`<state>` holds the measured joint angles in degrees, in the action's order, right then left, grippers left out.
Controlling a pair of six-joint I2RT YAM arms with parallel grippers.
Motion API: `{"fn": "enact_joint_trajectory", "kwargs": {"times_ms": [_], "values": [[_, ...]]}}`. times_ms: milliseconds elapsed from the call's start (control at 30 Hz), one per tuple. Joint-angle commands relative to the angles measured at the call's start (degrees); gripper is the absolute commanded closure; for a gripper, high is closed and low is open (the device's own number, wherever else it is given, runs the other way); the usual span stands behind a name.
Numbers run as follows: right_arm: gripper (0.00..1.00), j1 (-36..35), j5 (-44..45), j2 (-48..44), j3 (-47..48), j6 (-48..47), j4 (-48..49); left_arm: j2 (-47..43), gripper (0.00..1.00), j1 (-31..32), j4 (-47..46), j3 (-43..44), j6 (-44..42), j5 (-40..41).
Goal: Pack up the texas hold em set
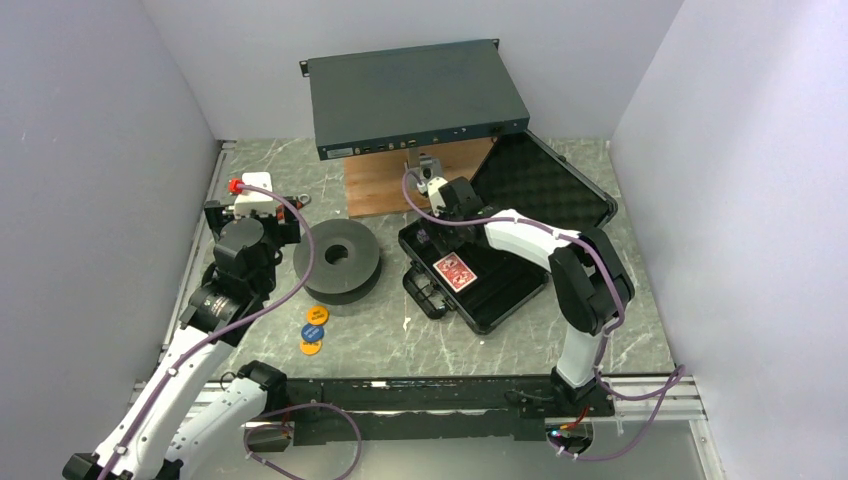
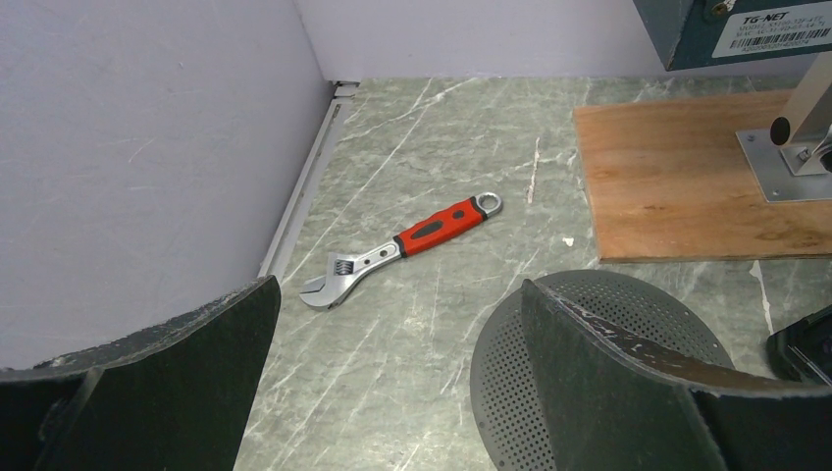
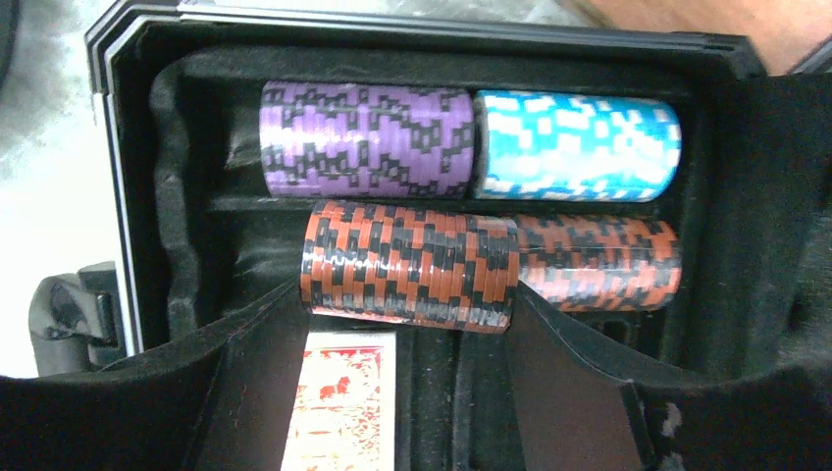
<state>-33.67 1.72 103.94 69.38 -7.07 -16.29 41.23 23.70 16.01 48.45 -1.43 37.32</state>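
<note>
Clamps brown chip stack (image 3: pixel 407 260) in right pincer (image 3: pixel 407 306), inside case (image 1: pixel 503 287) right of desk centre, to seat in slot beside purple stack (image 3: pixel 365 137). Parks left pincer (image 2: pixel 397 294) wide, empty, toward far-left corner, out of way.

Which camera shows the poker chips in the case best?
Right wrist: the chips, purple, teal and brown stacks, lie close up in the case. Top external shows only a purple sliver beside the right gripper; left wrist shows none.
</note>
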Motion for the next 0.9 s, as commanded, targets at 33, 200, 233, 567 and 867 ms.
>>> {"fn": "enact_joint_trajectory", "kwargs": {"times_ms": [33, 200, 233, 567, 867], "values": [[0.37, 0.71, 4.34, -1.99, 4.44, 1.11, 3.21, 0.01, 0.01, -0.24, -0.72, 1.74, -0.24, -0.41], [0.28, 0.71, 3.96, -3.03, 4.45, 1.92, 3.05, -0.19, 0.01, -0.24, -0.74, 1.65, -0.24, -0.42], [0.27, 0.72, 3.75, -3.14, 4.38, 1.97, 3.03, -0.19, 0.01, -0.24, -0.74, 1.70, -0.24, -0.48], [0.05, 0.67, 2.42, -3.22, 5.12, 3.22, 1.78, -0.71, 0.01, -0.24, -0.72, 1.74, -0.24, -0.72], [0.10, -1.60, 0.52, -7.33, 4.66, 6.00, 0.74, -0.70, 0.01, -0.24, -0.63, 1.84, -0.15, -0.98]]}}
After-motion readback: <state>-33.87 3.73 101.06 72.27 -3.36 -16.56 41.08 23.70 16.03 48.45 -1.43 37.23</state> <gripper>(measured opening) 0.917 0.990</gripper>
